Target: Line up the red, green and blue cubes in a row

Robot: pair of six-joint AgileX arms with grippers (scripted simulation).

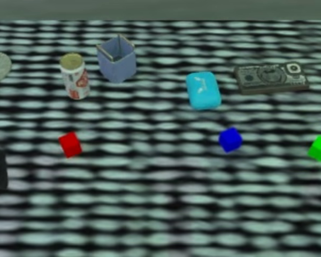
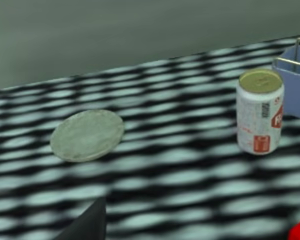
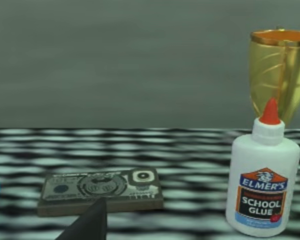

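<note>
Jaws far from red cube (image 1: pixel 70 144)

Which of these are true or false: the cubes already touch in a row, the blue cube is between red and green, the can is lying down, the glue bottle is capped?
1. The red cube, blue cube and green cube touch in a row. False: they sit far apart.
2. The blue cube lies between red and green. True.
3. The can is lying down. False: it stands upright beside the pale-blue box.
4. The glue bottle has its red cap on. True.
</note>
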